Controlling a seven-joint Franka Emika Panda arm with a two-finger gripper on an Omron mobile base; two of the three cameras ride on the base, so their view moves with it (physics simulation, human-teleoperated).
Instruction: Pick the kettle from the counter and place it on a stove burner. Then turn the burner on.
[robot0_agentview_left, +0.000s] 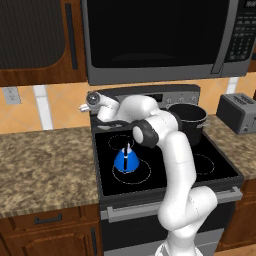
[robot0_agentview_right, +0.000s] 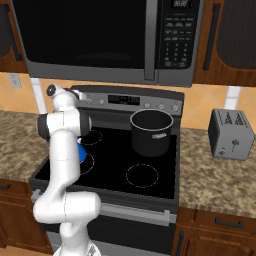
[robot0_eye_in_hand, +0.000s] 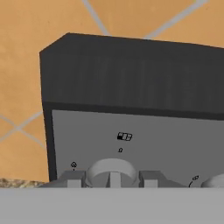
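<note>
- The small bright-blue cone-shaped kettle (robot0_agentview_left: 126, 161) stands on the large white-outlined stove burner (robot0_agentview_left: 143, 171).
- The two-finger gripper (robot0_eye_in_hand: 113, 179) brackets a grey round knob (robot0_eye_in_hand: 109, 171), fingers narrowly spread.
- Risk: fingers slipping off, or turning the wrong burner's knob.

Bright-blue kettle (robot0_agentview_left: 126, 161), black cooktop (robot0_agentview_left: 210, 176), speckled brown counter (robot0_agentview_left: 45, 160)

Your arm (robot0_agentview_left: 175, 165) reaches up and back-left, and the gripper (robot0_eye_in_hand: 111, 180) has its fingers parted.
</note>
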